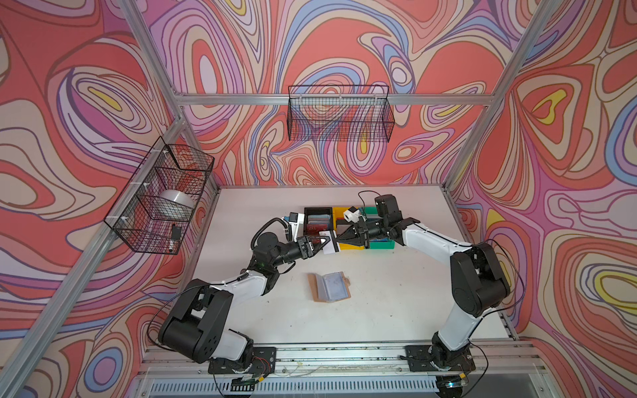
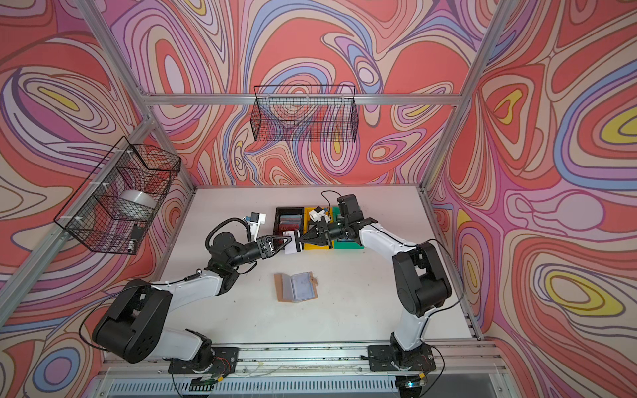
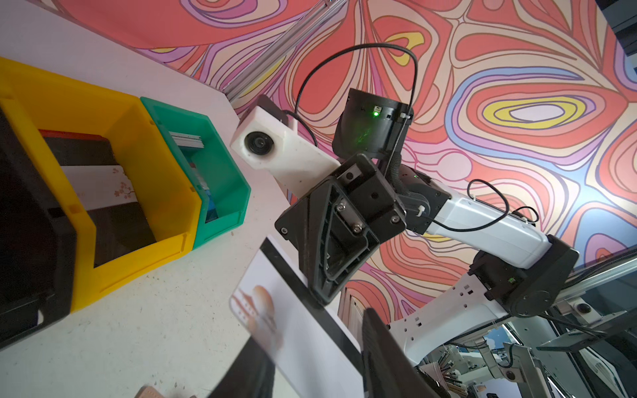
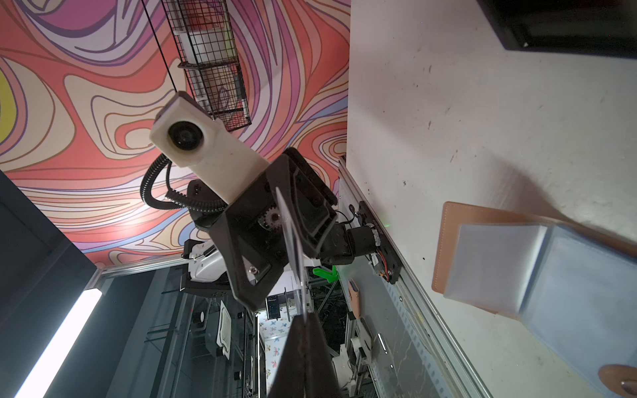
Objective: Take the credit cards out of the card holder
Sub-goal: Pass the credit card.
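- card (image 1: 331,248): white with a dark stripe along one edge, held in the air between the two grippers, above the table (image 1: 396,293) and just in front of the black bin. the left wrist view shows a small orange picture on its face (image 3: 303,337).
- right gripper (image 1: 339,238): clenched on the striped edge of the card. in the right wrist view the jaws are pressed together and the card rises from them edge-on (image 4: 293,248).
- left gripper (image 1: 324,244): jaws spread to either side of the card's other end. in the right wrist view a gap shows between one finger (image 4: 253,272) and the card, so it is not clamped. whether the other finger touches the card, cannot tell.
- card holder (image 1: 331,286): tan, unfolded flat about the middle of the table, nearer the front edge than the bins, with its clear bluish sleeves facing up. it is well apart from both grippers.
- bins: black bin (image 1: 319,208), yellow bin and green bin (image 1: 381,245) stand side by side toward the back edge, touching one another.
- cards (image 1: 317,223): red and grey ones lie in the black bin. the left wrist view shows a white one with blossoms in the yellow bin (image 3: 100,182) and more standing in the green bin (image 3: 188,141).
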`<state>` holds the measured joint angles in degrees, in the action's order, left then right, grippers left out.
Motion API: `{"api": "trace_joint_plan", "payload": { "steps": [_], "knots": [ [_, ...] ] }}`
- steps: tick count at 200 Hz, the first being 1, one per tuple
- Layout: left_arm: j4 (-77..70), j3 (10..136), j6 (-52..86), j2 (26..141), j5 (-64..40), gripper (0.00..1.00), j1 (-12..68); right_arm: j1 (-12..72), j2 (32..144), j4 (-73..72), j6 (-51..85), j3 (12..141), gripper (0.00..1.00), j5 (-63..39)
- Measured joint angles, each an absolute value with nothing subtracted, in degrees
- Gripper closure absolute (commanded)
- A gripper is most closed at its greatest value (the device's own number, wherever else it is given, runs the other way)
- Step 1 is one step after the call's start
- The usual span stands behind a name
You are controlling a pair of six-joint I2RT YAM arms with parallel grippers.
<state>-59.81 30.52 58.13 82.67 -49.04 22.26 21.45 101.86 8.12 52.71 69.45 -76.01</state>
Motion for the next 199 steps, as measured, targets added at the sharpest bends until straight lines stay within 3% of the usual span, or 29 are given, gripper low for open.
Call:
{"api": "trace_joint_plan", "payload": {
  "steps": [48,78,164,199],
  "knots": [
    [-59.9,30.5,58.8,84.2,-48.6,0.7,22.9,21.4,102.1,8.6,51.6,69.5,1.0,-76.1],
    [-59.8,30.5,59.4,84.4,-48.3,1.0,23.2,21.4,102.1,8.6,51.3,69.5,1.0,-76.3],
    [-58.6,30.9,62.1,84.6,-47.8,1.0,23.3,21.3,102.1,9.8,48.3,69.7,1.0,-76.2],
    [-59.0,31.3,65.8,84.5,-47.6,1.0,23.7,21.1,102.1,18.4,42.3,73.0,0.78,-74.7]
  ]
}}
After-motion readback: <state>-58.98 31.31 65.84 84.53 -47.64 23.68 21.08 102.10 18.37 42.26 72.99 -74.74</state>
